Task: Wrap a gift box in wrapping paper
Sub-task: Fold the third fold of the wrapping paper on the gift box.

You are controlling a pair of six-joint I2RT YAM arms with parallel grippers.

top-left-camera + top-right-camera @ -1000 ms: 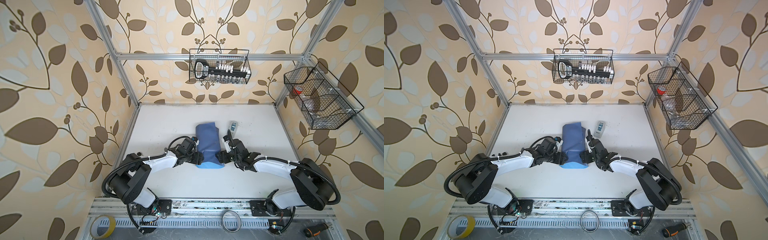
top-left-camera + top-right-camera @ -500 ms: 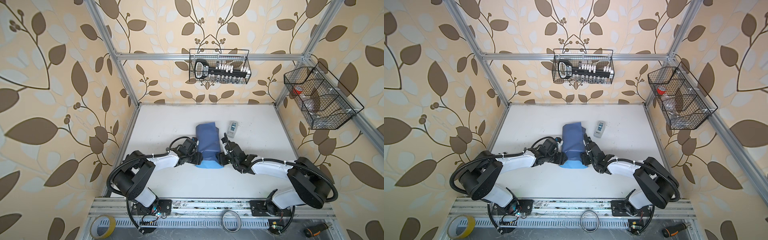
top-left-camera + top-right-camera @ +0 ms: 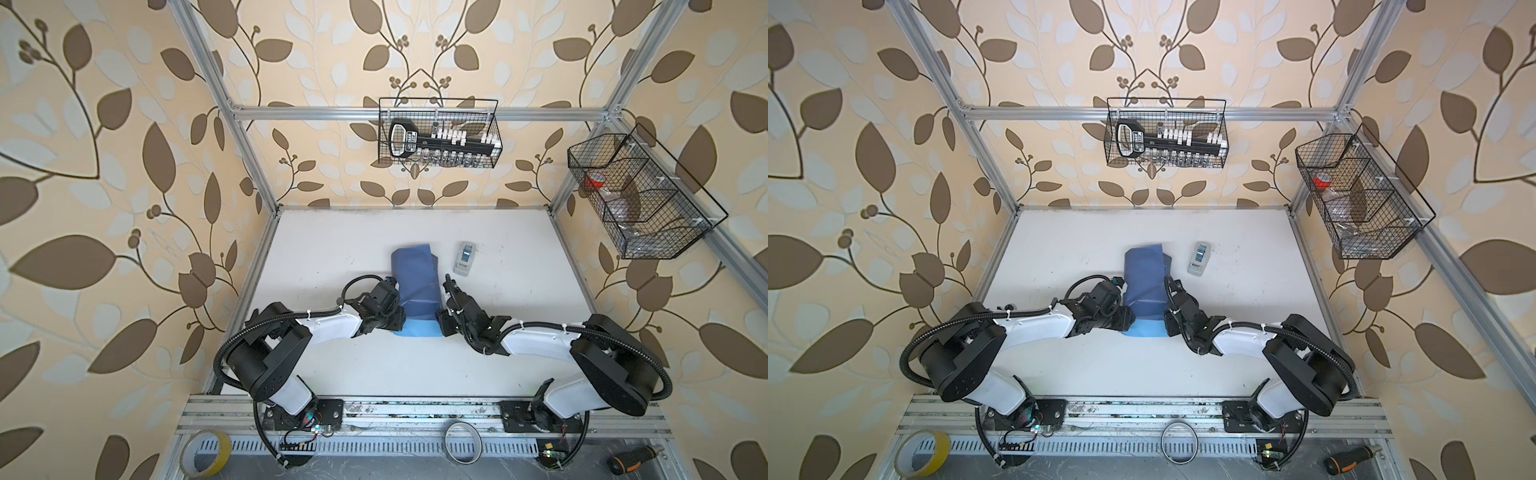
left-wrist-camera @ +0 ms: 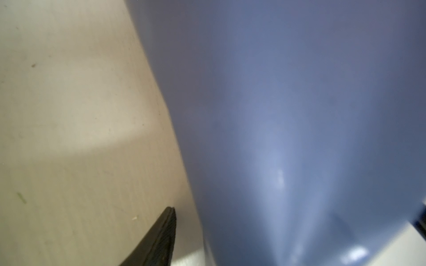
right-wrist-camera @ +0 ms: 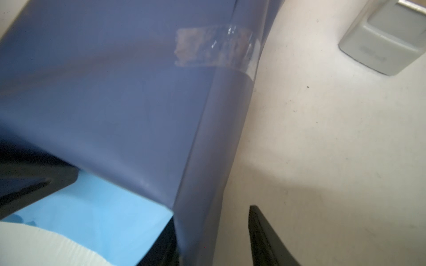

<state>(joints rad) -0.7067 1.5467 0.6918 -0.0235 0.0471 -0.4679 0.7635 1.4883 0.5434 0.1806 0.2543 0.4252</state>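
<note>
Near the middle of the white bench (image 3: 519, 353), the wrapping paper (image 3: 415, 286) showed its sky-blue face lying flat at its near end. There the right end effector (image 3: 441, 323) held its jaws apart astride the paper's right wall, while the left end effector (image 3: 398, 321) held its own apart astride the left wall. The smooth slate-blue sleeve ran lengthwise from near to far and bore a clear tape strip (image 5: 214, 47); a boxy grey tape dispenser (image 3: 464, 258) lay to its far right.

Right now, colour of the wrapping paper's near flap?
Light sky blue; wrapping paper flap clearest in right wrist view.

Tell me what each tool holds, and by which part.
Nothing yet: left tool and right tool each straddle a side of the wrapping paper at its near end, jaws open.
</note>
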